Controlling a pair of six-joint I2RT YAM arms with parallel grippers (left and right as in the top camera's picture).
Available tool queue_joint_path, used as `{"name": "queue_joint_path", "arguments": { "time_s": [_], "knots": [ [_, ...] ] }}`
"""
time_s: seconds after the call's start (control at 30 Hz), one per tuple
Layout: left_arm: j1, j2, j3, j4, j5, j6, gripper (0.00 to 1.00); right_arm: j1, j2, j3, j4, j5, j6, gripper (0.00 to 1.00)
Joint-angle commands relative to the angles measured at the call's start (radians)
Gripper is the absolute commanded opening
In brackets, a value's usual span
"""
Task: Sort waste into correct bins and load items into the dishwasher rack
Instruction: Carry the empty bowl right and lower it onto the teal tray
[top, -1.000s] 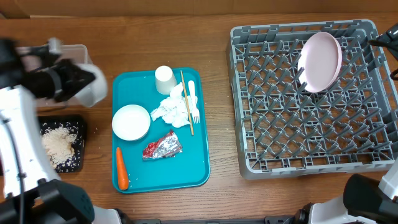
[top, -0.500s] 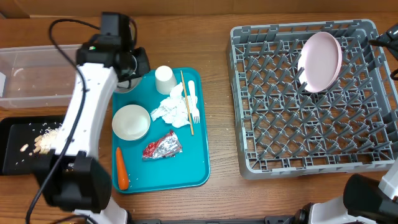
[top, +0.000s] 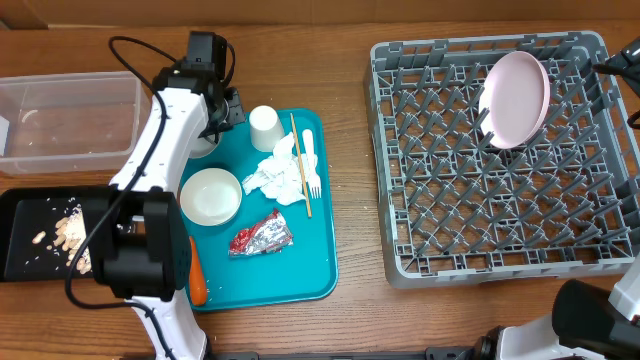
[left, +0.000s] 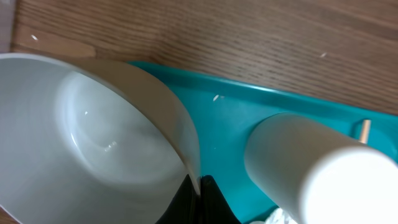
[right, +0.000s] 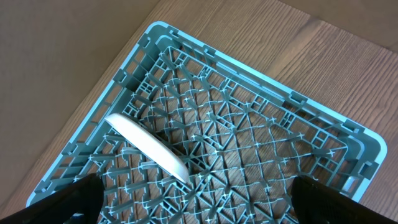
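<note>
My left gripper (left: 200, 190) is shut on the rim of a small white bowl (left: 93, 137). It holds the bowl at the far left corner of the teal tray (top: 318, 262), beside the white cup (top: 264, 126). A second white bowl (top: 211, 195), the crumpled napkin (top: 272, 176), wooden stick (top: 301, 170), white fork (top: 311, 165), foil wrapper (top: 262, 237) and carrot (top: 196, 272) lie on that tray. The pink plate (top: 516, 98) stands in the grey dishwasher rack (top: 500, 260). My right gripper (right: 199, 193) is open and empty above the rack.
The clear tub (top: 65, 118) stands at the far left. The black tray (top: 25, 215) in front of it holds pale crumbs (top: 68, 235). My left arm (top: 160, 160) lies across the tray's left side and hides part of the held bowl.
My left arm has swung right from over the bins to the teal tray's far left corner, carrying the bowl. The right arm, rack and plate have not moved.
</note>
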Motion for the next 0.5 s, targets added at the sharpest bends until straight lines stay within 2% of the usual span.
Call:
{"name": "queue_joint_path", "arguments": {
  "time_s": [0.0, 0.47],
  "knots": [
    [-0.020, 0.040, 0.018, 0.002, -0.023, -0.003, 0.04, 0.000, 0.003, -0.002, 0.001, -0.002, 0.008, 1.00],
    [-0.048, 0.058, 0.018, 0.021, -0.047, -0.003, 0.05, 0.000, 0.003, -0.002, 0.001, -0.002, 0.008, 1.00]
  ]
}}
